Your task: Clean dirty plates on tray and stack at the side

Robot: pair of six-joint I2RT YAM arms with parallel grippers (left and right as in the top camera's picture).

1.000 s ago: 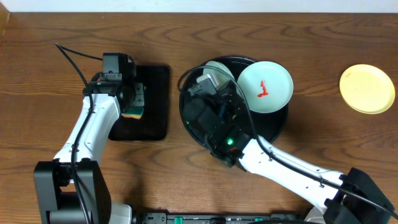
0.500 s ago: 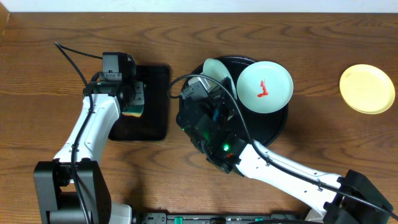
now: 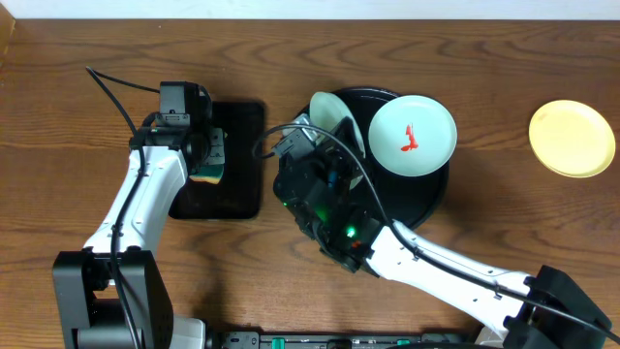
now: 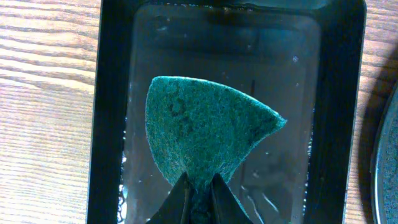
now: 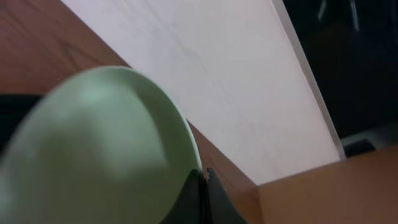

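Over the left part of the round black tray (image 3: 436, 194), my right gripper (image 3: 312, 134) is shut on the rim of a pale mint plate (image 3: 336, 114) and holds it tilted up on edge. In the right wrist view that plate (image 5: 99, 149) fills the lower left, its rim pinched in the gripper (image 5: 202, 177). A second mint plate (image 3: 414, 136) with a red smear lies flat on the tray. A pale yellow plate (image 3: 572, 138) rests on the table at the far right. My left gripper (image 4: 200, 186) is shut on a green sponge (image 4: 205, 124).
The sponge hangs over a small rectangular black tray (image 3: 242, 184) whose wet bottom (image 4: 292, 93) glistens. The right arm's cable loops above the round tray's left edge. Bare wooden table (image 3: 494, 58) surrounds both trays.
My right gripper has raised the mint plate steeper onto its edge and shifted slightly left. The left arm and sponge have not moved.
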